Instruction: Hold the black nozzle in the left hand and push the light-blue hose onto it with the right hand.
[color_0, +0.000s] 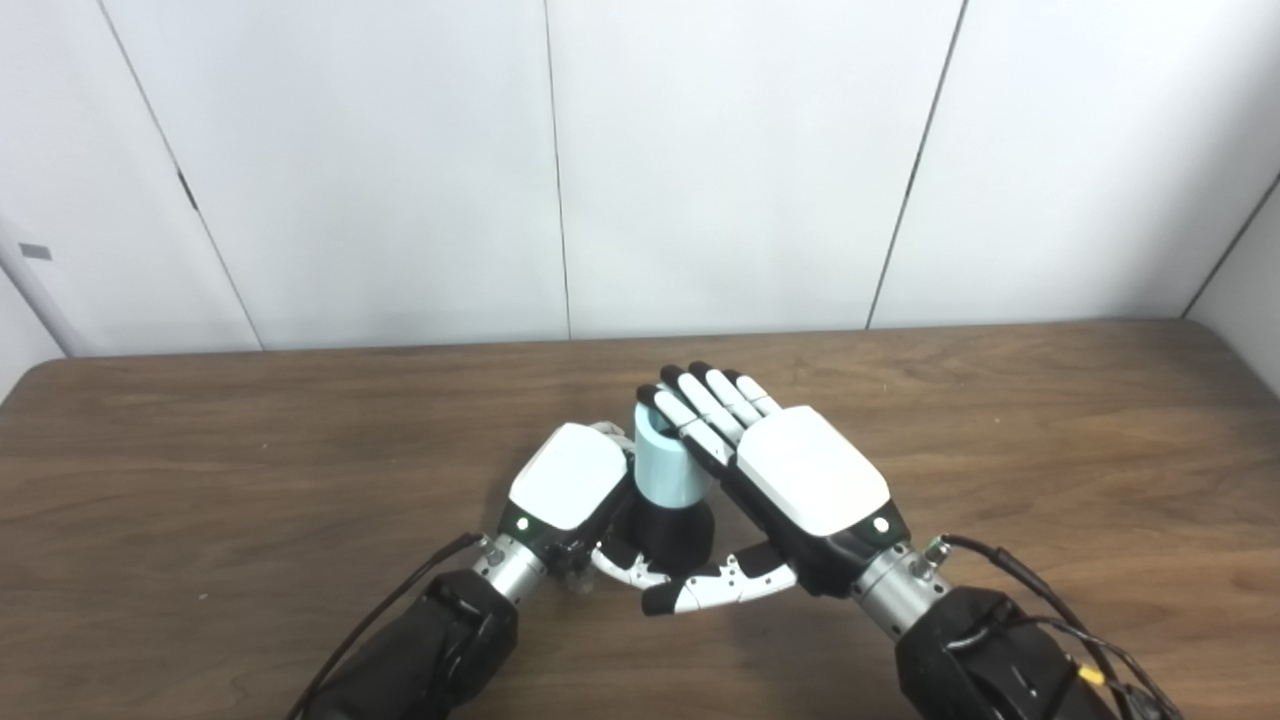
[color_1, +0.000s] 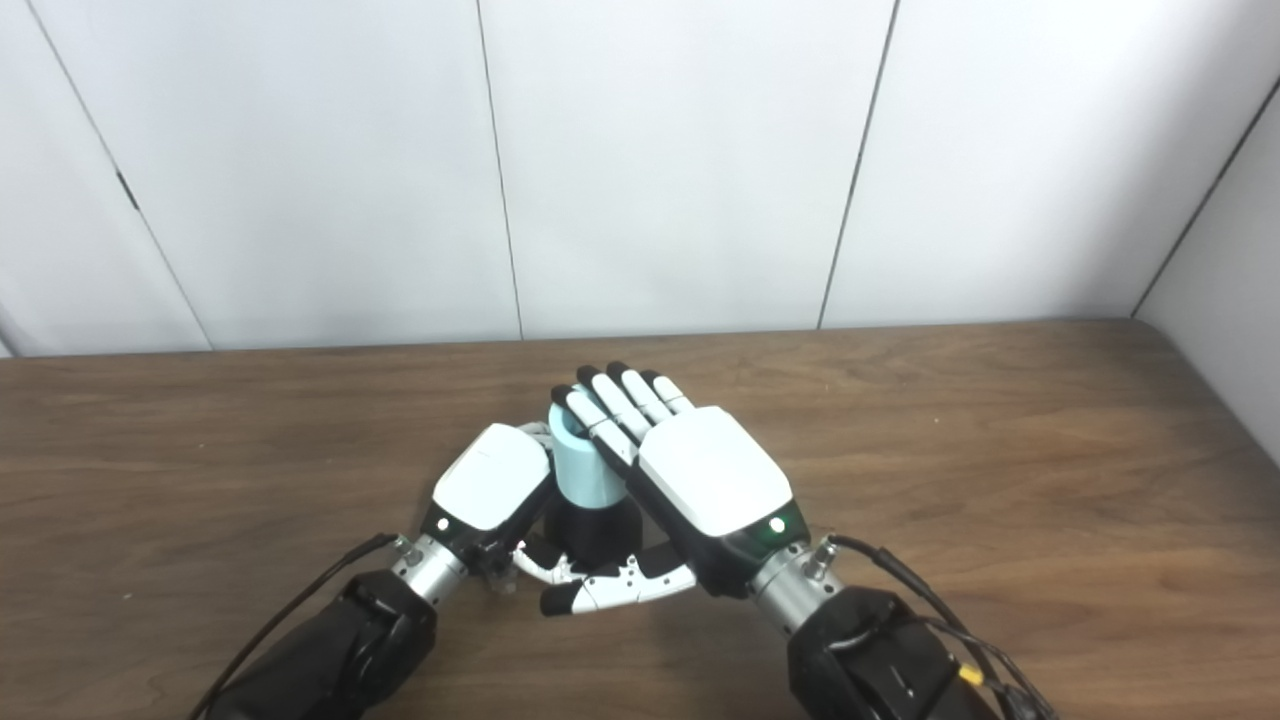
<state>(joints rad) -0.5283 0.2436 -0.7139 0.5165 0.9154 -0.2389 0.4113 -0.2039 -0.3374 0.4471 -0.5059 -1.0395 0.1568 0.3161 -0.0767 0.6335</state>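
Hose (color_0: 668, 462) already seated upright on black nozzle (color_0: 668, 532), mid-table near the front edge. Left hand (color_0: 568, 478) clasping nozzle base; right hand (color_0: 795, 470) flat, fingers extended against hose. Remaining, probably: final push, release.

I cannot see the left hand (color_0: 568, 490) fingers behind the black nozzle (color_0: 672, 535); right hand (color_0: 790, 470) covers the light-blue hose (color_0: 668, 465) side. Both forearms cropped at bottom edge.
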